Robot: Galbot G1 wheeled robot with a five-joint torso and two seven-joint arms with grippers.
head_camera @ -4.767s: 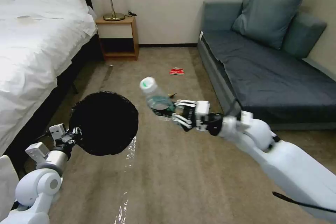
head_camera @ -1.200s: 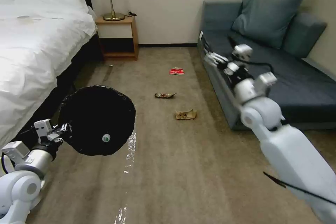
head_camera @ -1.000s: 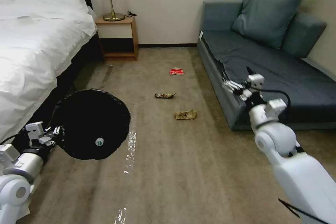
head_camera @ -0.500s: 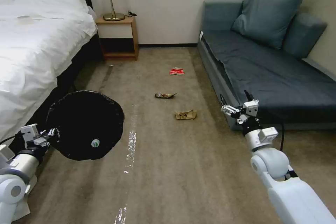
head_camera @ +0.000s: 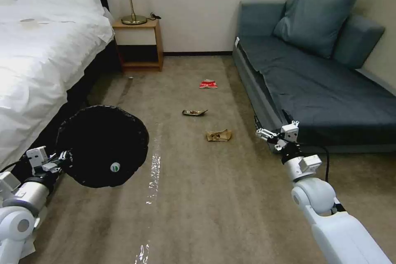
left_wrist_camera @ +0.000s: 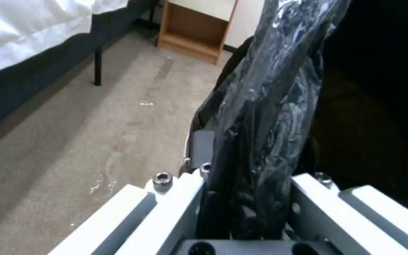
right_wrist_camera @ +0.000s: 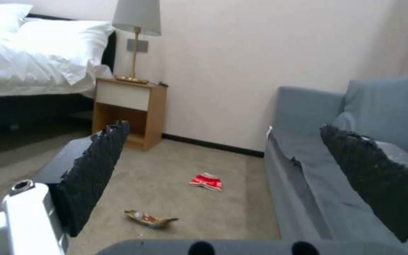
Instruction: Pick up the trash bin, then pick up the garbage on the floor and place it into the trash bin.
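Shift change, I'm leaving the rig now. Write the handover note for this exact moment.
Left gripper: shut on the bag-lined rim of the trash bin, held off the floor beside the bed.
Right gripper: open, empty, low in front of the sofa.
Done: bin picked up; bottle lies inside it, white cap showing.
Left: three pieces on the carpet, namely the brown paper bag nearest the right gripper, the dark wrapper beyond it, and the red-and-white packet farthest.

The trash bin point(head_camera: 103, 145) is lined with crinkled, glossy black plastic. The floor point(head_camera: 214, 198) is covered in matt, rough carpet. The nightstand point(head_camera: 140, 43) is made of smooth wood.
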